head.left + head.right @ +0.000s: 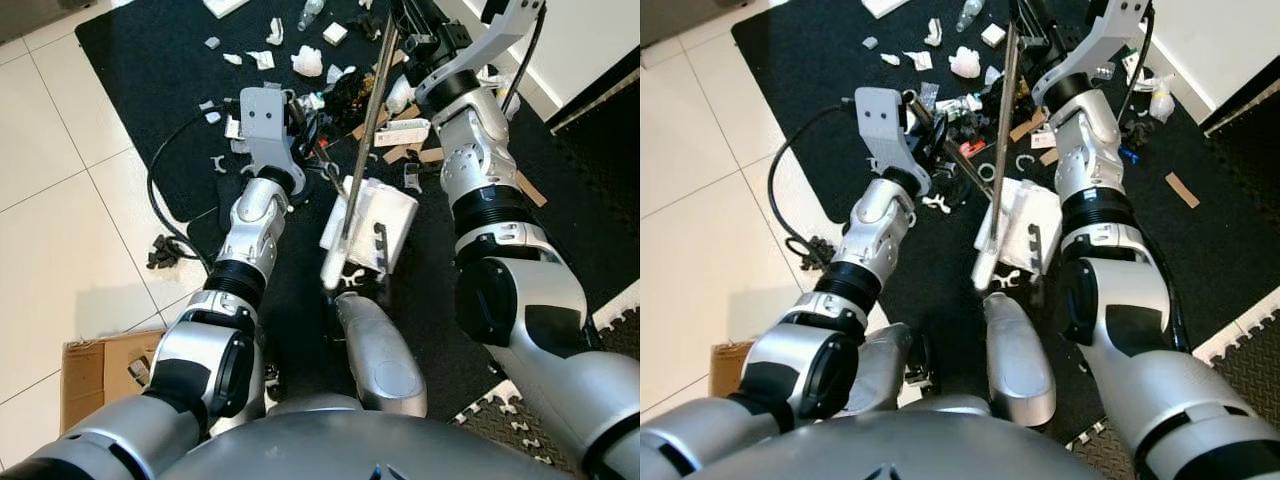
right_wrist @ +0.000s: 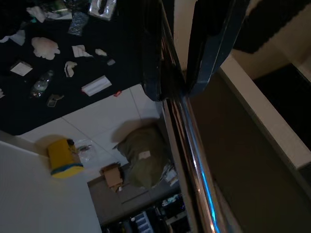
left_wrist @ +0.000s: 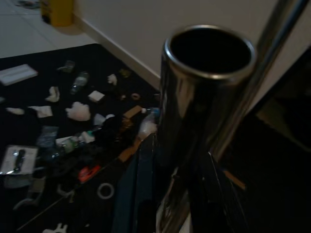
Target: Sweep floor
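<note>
Right wrist view: right hand [image 2: 180,58] clamped around broom pole [image 2: 187,141].

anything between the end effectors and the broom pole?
Nothing visible. The right end effector is shut on the long shiny metal broom pole, fingers on either side. The left end effector holds a second shiny metal tube beside it.

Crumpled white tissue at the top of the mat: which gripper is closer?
Right, narrowly. The right gripper is shut on the broom pole just right of the crumpled white tissue. The left gripper holds a second metal tube lower down, nearer the robot.
</note>
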`<state>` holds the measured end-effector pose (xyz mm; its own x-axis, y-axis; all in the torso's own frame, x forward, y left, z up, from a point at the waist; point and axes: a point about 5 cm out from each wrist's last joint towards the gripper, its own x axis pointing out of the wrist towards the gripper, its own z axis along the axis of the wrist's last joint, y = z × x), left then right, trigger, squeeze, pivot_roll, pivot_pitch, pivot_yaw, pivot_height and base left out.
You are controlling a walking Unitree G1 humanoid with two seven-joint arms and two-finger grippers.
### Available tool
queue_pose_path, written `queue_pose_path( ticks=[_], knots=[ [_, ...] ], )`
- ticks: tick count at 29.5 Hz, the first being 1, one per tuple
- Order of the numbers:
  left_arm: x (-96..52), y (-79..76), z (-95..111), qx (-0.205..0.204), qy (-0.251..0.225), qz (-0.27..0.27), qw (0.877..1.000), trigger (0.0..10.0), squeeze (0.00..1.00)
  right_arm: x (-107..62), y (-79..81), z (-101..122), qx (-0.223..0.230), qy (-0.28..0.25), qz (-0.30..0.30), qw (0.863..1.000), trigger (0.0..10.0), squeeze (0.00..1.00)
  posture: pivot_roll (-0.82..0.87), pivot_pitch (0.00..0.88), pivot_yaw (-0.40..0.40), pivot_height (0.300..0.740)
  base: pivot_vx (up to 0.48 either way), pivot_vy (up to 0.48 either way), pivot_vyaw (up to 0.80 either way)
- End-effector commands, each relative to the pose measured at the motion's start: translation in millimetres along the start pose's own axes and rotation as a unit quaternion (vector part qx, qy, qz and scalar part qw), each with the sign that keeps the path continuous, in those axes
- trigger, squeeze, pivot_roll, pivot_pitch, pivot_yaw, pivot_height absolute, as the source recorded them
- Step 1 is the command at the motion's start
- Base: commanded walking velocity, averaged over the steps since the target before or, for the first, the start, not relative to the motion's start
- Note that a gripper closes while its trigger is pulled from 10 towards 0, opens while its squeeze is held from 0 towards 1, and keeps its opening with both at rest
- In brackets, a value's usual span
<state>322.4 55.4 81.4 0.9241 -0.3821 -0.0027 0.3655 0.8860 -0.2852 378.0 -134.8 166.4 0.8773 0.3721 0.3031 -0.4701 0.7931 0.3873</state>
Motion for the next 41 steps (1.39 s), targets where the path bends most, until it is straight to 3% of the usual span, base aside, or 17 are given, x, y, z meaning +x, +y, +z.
queue_pose_path(
  ticks=[1,8,17,25,27,30,31,36,39,41],
  knots=[
    [0.6,-13.5,-1.5,-0.025,-0.011,-0.008,1.0,10.0,0.0,4.3,5.4,10.5,0.005,-0.03,0.016,0.999,10.0,0.0,-0.09,0.099,-0.018,0.74,0.0,0.0,0.0],
    [0.2,7.9,4.8,-0.043,-0.021,0.057,0.997,10.0,0.0,6.8,2.7,40.1,-0.001,-0.073,0.028,0.997,10.0,0.0,-0.09,0.102,-0.02,0.74,0.0,0.0,0.0],
    [1.8,36.0,21.1,-0.088,-0.039,0.117,0.988,10.0,0.0,-10.1,-8.2,84.2,0.042,-0.115,0.071,0.99,10.0,0.0,-0.09,0.102,-0.028,0.74,0.0,0.0,0.0],
    [3.4,51.9,35.0,-0.082,-0.061,0.156,0.982,10.0,0.0,-27.0,-45.0,104.4,-0.006,-0.14,-0.036,0.989,10.0,0.0,-0.1,0.102,-0.024,0.74,0.0,0.0,0.0],
    [3.2,63.5,45.3,-0.072,-0.077,0.181,0.978,10.0,0.0,-38.2,-64.8,108.0,-0.02,-0.142,-0.099,0.985,10.0,0.0,-0.1,0.102,-0.021,0.74,0.0,0.0,0.0],
    [-0.4,85.3,62.9,-0.057,-0.103,0.23,0.966,10.0,0.0,-50.9,-81.1,104.8,-0.033,-0.128,-0.154,0.979,10.0,0.0,-0.1,0.102,-0.021,0.74,0.0,0.0,0.0],
    [-0.4,85.3,62.9,-0.057,-0.103,0.23,0.966,10.0,0.0,-50.9,-81.1,104.8,-0.033,-0.128,-0.154,0.979,10.0,0.0,-0.1,0.102,-0.021,0.74,0.0,0.0,0.0],
    [-10.4,114.4,79.3,-0.044,-0.126,0.302,0.944,10.0,0.0,-48.3,-76.5,91.9,-0.004,-0.112,-0.133,0.985,10.0,0.0,-0.1,0.102,-0.021,0.74,0.0,0.0,0.0],
    [-11.6,117.8,79.9,-0.031,-0.122,0.31,0.942,10.0,0.0,-42.4,-68.3,88.7,0.019,-0.112,-0.104,0.988,10.0,0.0,-0.1,0.102,-0.021,0.74,0.0,0.0,0.0],
    [-10.6,113.9,74.2,-0.026,-0.112,0.305,0.945,10.0,0.0,-34.1,-52.5,85.8,0.064,-0.112,-0.046,0.991,10.0,0.0,-0.09,0.105,-0.022,0.74,0.0,0.0,0.0]
  ],
)
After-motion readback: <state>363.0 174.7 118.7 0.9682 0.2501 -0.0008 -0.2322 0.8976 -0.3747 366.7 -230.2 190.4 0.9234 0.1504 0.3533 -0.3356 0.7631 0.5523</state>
